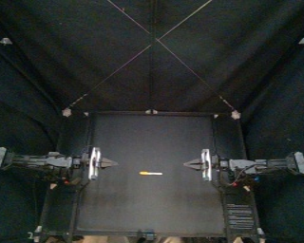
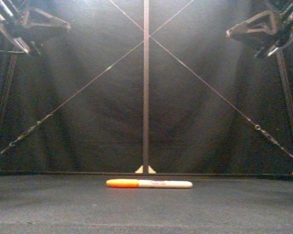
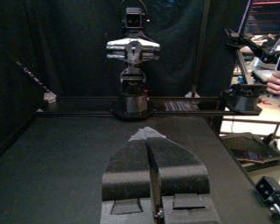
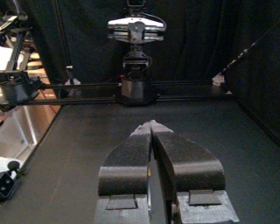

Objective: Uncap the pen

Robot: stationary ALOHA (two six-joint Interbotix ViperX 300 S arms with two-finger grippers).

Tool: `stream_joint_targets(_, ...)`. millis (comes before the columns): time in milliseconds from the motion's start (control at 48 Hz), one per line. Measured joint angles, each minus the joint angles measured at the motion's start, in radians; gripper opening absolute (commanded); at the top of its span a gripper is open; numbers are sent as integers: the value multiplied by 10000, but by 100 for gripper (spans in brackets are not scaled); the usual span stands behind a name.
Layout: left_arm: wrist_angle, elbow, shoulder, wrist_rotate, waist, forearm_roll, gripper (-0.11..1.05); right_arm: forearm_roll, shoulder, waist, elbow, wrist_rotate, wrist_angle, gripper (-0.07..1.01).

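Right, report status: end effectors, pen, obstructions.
Left end effector shut, raised at left side. Right end effector shut, raised at right. Orange-and-white marker pen lying flat on black table, one piece, untouched. Nothing in the way.

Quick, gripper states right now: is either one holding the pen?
Left gripper: closed, holding nothing.
Right gripper: closed, holding nothing.
The pen lies on the table between them, untouched.

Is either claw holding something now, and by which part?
Nothing is held: the pen lies on the table, apart from the left claw and right claw.
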Motion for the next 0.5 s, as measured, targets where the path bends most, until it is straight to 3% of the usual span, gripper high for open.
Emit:
stream_joint_targets(188, 0, 245, 445, -15, 15, -291, 1, 46, 890, -92, -46, 92, 0, -1)
stream_joint_targets(500, -31, 184, 2562, -15, 0, -383, 5, 61, 4725, -92, -1120, 92, 0, 2)
